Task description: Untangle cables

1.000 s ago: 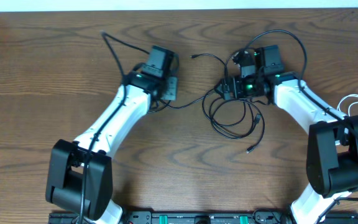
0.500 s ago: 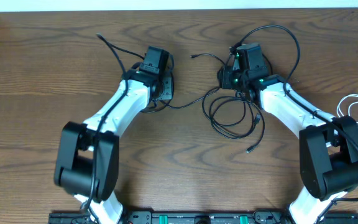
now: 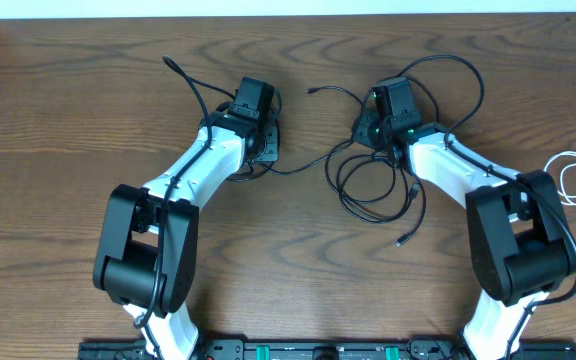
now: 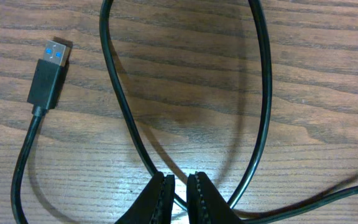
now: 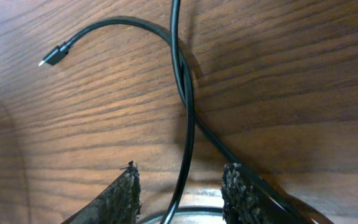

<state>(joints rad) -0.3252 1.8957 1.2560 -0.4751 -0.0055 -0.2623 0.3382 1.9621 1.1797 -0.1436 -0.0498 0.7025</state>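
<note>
Your left gripper [image 4: 179, 177] is nearly closed above the black cable [image 4: 122, 99]. One strand runs down the wooden table [image 4: 316, 74] under the nearly closed tips, and another curves past just beside them. The cable's blue-tipped USB plug [image 4: 48, 74] lies off to one side. Your right gripper [image 5: 182, 167] is released, fingers apart. A black strand passes between them without touching either pad, and a second strand slants under one finger. From overhead, the black loops lie by the right gripper and a little nearer the robot. The white cable [image 3: 568, 190] sits coiled well apart, beside the right arm.
</note>
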